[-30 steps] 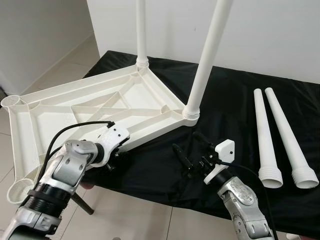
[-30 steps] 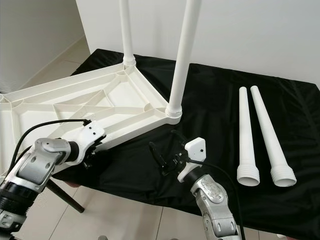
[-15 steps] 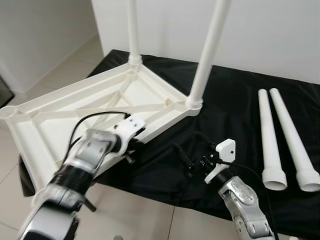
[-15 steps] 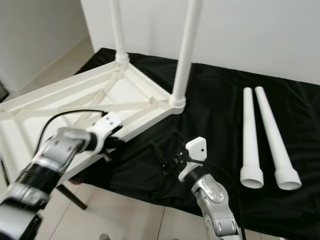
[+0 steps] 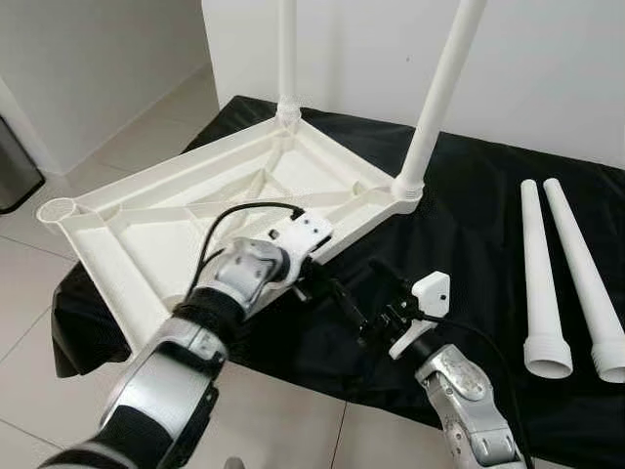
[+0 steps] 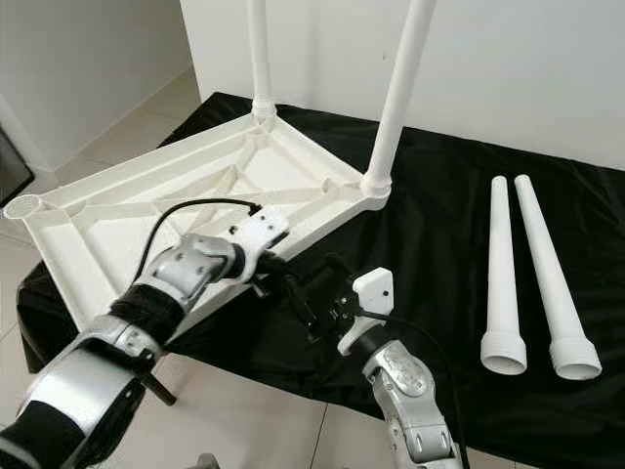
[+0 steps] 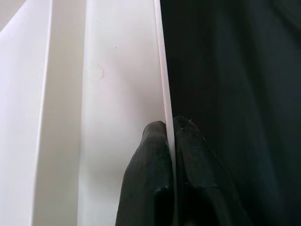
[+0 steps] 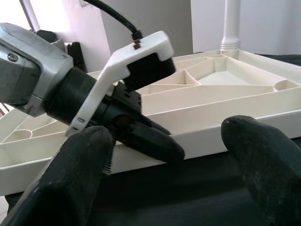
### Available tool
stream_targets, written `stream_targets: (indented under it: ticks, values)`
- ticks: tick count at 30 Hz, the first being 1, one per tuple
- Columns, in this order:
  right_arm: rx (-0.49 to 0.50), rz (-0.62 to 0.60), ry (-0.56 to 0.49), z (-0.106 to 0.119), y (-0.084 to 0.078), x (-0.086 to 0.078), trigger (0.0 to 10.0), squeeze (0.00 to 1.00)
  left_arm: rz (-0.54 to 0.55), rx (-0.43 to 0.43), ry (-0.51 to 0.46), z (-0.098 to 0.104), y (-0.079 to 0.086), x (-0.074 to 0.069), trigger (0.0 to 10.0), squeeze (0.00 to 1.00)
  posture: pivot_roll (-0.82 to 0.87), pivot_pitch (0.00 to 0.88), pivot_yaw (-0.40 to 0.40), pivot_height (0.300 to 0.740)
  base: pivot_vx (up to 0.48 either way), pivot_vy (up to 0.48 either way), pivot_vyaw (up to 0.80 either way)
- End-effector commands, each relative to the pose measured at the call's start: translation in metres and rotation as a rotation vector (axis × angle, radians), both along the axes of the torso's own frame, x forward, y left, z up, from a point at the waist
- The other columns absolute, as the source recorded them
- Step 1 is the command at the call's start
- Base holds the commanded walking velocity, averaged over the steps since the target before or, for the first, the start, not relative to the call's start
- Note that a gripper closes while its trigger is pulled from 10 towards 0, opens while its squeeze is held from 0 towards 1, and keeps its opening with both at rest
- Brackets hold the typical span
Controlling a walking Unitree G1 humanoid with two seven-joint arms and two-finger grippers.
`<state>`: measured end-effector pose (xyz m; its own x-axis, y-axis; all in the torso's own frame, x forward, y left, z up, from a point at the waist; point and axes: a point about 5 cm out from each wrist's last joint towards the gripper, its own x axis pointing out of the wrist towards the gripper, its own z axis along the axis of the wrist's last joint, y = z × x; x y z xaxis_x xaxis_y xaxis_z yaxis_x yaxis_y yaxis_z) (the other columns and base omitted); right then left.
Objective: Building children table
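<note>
Upturned white table frame (image 5: pixel 195 210) is lying mostly on black tabletop (image 5: pixel 469 210) w/ two legs (image 5: pixel 441 93) standing fitted & two loose legs (image 5: pixel 562 274) waiting, so approx. halfway; left gripper (image 7: pixel 170 136) is pinching its rim, clearest in wrist cam, right gripper (image 5: pixel 363 305) is hovering spread.

A surface (image 5: pixel 469 210) covered by a black cloth (image 5: pixel 293 337) stands against a white wall. The cloth drapes over the near edge and the left end, hanging toward the tiled floor (image 5: pixel 59 391). An upturned white plastic tabletop (image 5: pixel 166 225) lies on the surface's left part, its far-left corner reaching out past the cloth's edge; two white legs (image 5: pixel 439 93) stand upright in its far corners. On the right part, two loose white legs (image 5: pixel 532 269) lie side by side, slightly apart, wide threaded ends toward the near edge.
</note>
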<state>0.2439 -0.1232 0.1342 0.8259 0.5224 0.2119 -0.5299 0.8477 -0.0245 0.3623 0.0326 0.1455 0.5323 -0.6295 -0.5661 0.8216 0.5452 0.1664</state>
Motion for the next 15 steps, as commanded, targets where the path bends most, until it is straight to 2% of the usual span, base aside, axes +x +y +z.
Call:
stream_targets:
  ticks: [1,3,4,5,6,13,14,15]
  values:
    - [0.0,-0.004,-0.008,0.001,0.002,-0.001,10.0,0.0,-0.023,-0.016,-0.163,0.026,-0.018,0.008,0.0,0.0,-0.08,0.037,0.04,0.74,0.0,0.0,0.0]
    - [0.0,-0.004,-0.008,0.001,0.002,-0.001,10.0,0.0,-0.023,-0.016,-0.163,0.026,-0.018,0.008,0.0,0.0,-0.08,0.037,0.04,0.74,0.0,0.0,0.0]
    - [-0.001,-0.005,-0.009,0.001,0.002,-0.002,10.0,0.0,-0.024,-0.004,-0.171,0.027,-0.019,0.01,7.9,0.0,-0.08,0.037,0.041,0.74,0.0,0.0,0.0]
    - [-0.001,-0.005,-0.009,0.001,0.002,-0.002,10.0,0.0,-0.024,-0.004,-0.171,0.027,-0.019,0.01,7.9,0.0,-0.08,0.037,0.041,0.74,0.0,0.0,0.0]
    - [-0.003,-0.007,-0.01,0.001,0.002,-0.002,10.0,0.0,-0.021,0.011,-0.178,0.027,-0.018,0.011,10.0,0.0,-0.08,0.038,0.043,0.74,0.0,0.0,0.0]
    - [0.0,-0.007,-0.009,0.001,0.002,-0.002,10.0,0.0,0.018,0.025,-0.19,0.027,-0.005,0.019,10.0,0.0,-0.07,0.032,0.039,0.74,0.0,0.0,0.0]
    - [0.0,-0.004,-0.01,0.001,0.002,-0.001,10.0,0.0,0.04,0.018,-0.192,0.028,0.0,0.021,10.0,1.0,-0.07,0.031,0.037,0.74,0.0,0.0,0.0]
    - [0.0,-0.004,-0.01,0.001,0.002,-0.001,10.0,0.0,0.04,0.018,-0.192,0.028,0.0,0.021,10.0,1.0,-0.07,0.031,0.037,0.74,0.0,0.0,0.0]
